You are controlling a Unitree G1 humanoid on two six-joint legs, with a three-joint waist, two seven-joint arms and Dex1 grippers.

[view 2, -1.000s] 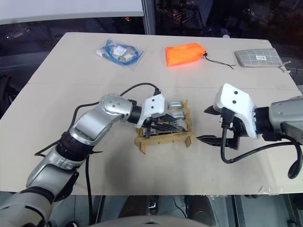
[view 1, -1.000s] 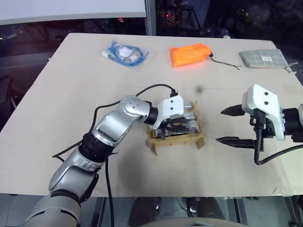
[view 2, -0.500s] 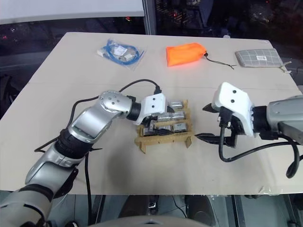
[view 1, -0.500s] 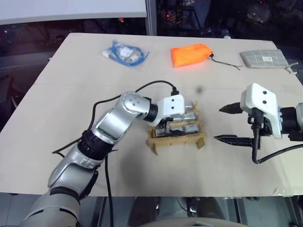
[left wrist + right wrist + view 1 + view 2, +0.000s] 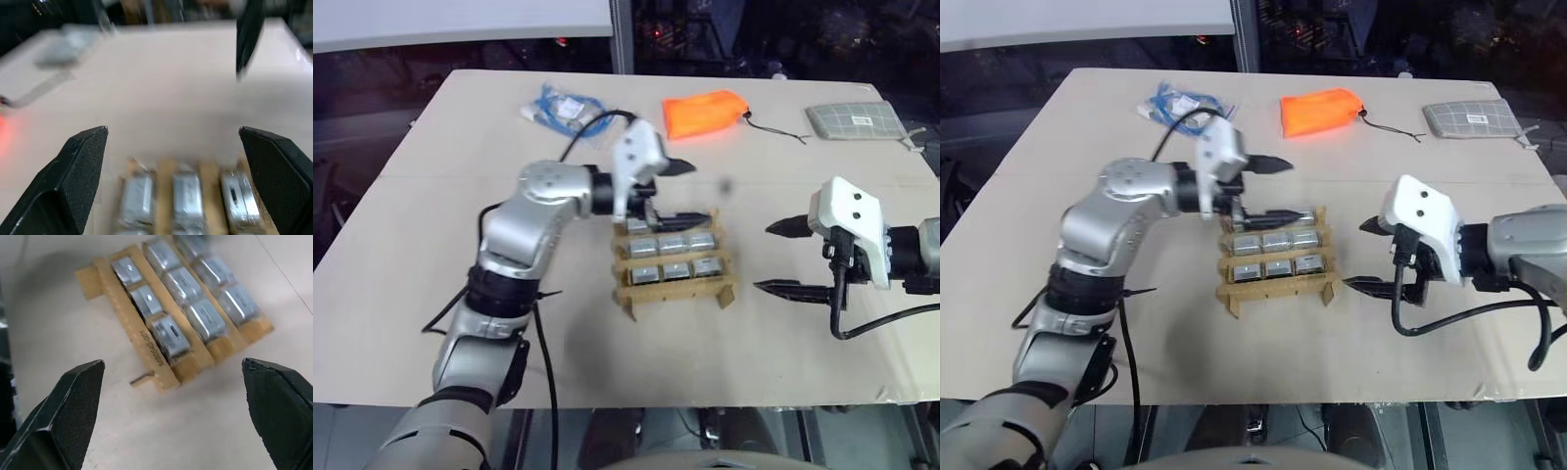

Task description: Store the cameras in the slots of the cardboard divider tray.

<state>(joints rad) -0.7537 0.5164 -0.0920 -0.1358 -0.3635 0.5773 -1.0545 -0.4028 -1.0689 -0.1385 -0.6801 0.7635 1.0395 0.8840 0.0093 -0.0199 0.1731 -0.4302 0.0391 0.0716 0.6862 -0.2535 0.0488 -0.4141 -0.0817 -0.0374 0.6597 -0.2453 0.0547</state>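
- Both pairs of our fingers stand spread wide with nothing between them: the left gripper [image 5: 677,189] hangs above the far edge of the cardboard divider tray [image 5: 675,292], and the right gripper [image 5: 785,257] hovers level just beside the tray's right end.
- Below our left fingers [image 5: 80,169] lie the far slots of the tray, each with a silver camera in it; our main worry is that a low sweep of these fingers back over the tray clips an upright cardboard piece and drags the light tray across the table [image 5: 431,245].
- Ahead of our right fingers [image 5: 73,406] the tray lies slantwise, and we count nine cameras [image 5: 168,335] in three rows of three, one to a slot, so we judge every slot taken and the storing done or nearly so.
- Some cameras seem to sit proud of the dividers; a nudge from either finger could, we think, tip one out or wedge it crooked.
- Our lower right finger points near the notched right end piece [image 5: 728,294]; a forward push there could shove the whole tray leftward.
- Well beyond our fingers, along the table's far side, lie a bag of blue cable [image 5: 570,110], an orange pouch [image 5: 707,112] and a grey checked pad [image 5: 858,120]; none holds a camera that we can see.
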